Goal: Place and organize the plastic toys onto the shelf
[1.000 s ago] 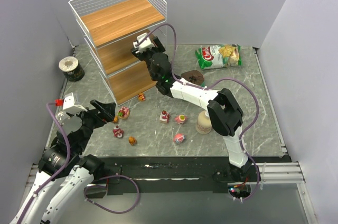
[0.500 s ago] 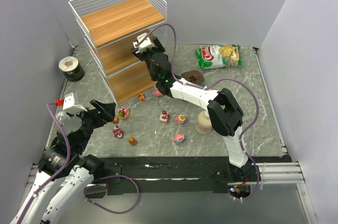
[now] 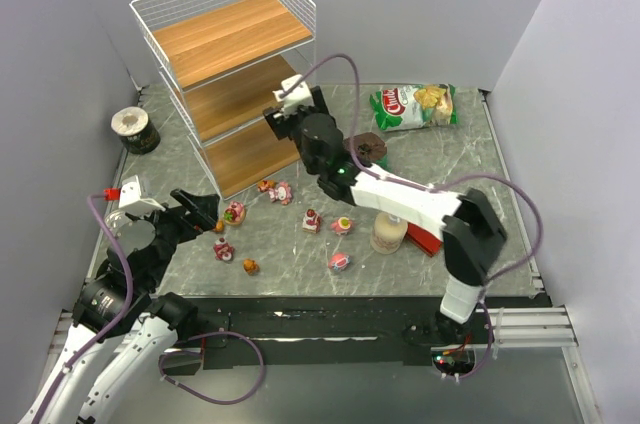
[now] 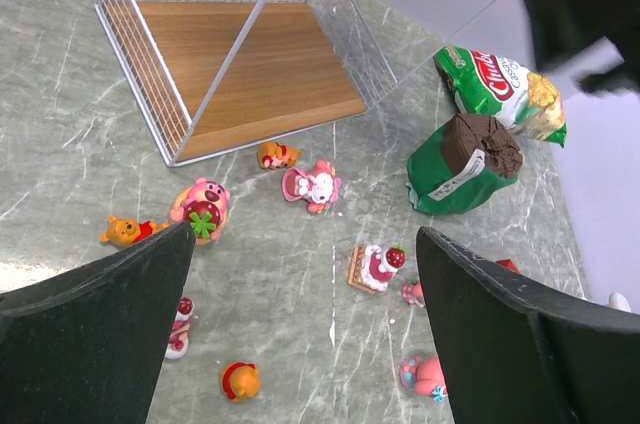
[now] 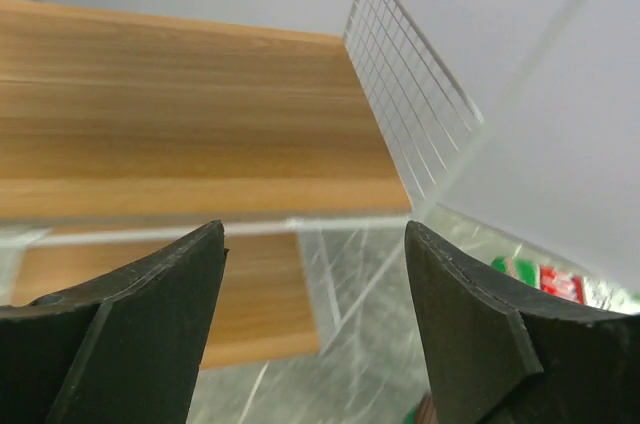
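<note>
The shelf [image 3: 225, 74] stands at the back left, its three wooden tiers bare; it also shows in the left wrist view [image 4: 250, 74] and the right wrist view [image 5: 180, 124]. Several plastic toys lie on the table in front of it: a pink figurine [image 3: 283, 192] [image 4: 311, 186], a small orange one [image 3: 265, 185], a pink bear [image 3: 234, 212], a cake piece [image 3: 312, 220] and others. My right gripper [image 3: 278, 116] [image 5: 312, 229] is open and empty beside the shelf's right side. My left gripper [image 3: 205, 209] [image 4: 305, 234] is open and empty above the toys.
A cream bottle [image 3: 387, 232] and a red box [image 3: 427, 240] stand right of the toys. A green packet with a brown cake [image 3: 362, 148] and a chips bag [image 3: 415, 104] lie at the back. A black can with a cream top sits left of the shelf.
A pink figurine has dropped onto the table in front of the shelf. My right gripper has drawn back to the right, away from the middle tier. The left arm has not moved.
</note>
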Robot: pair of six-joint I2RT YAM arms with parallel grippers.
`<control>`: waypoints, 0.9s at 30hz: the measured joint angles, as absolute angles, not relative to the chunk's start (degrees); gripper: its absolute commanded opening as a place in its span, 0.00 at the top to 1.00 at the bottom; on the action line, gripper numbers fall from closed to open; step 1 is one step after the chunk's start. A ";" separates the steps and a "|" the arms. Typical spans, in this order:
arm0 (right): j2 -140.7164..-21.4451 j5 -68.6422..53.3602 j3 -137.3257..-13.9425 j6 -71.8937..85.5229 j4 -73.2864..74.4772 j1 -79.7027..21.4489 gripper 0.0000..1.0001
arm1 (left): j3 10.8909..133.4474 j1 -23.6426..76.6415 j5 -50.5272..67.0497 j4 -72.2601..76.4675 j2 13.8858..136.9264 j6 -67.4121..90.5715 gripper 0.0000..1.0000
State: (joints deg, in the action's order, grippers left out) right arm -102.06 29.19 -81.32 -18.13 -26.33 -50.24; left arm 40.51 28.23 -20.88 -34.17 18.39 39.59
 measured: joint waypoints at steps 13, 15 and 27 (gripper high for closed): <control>-93.80 22.76 -78.65 28.14 1.87 -49.19 0.13 | 40.51 28.23 -20.88 -34.15 17.61 39.59 0.00; -94.52 19.57 -78.24 35.77 2.90 -48.56 0.14 | 40.51 28.23 -20.88 -34.15 17.61 39.59 0.01; -111.77 9.78 -89.21 74.89 16.71 -45.45 0.22 | 40.51 28.23 -20.99 -34.15 17.63 39.57 0.01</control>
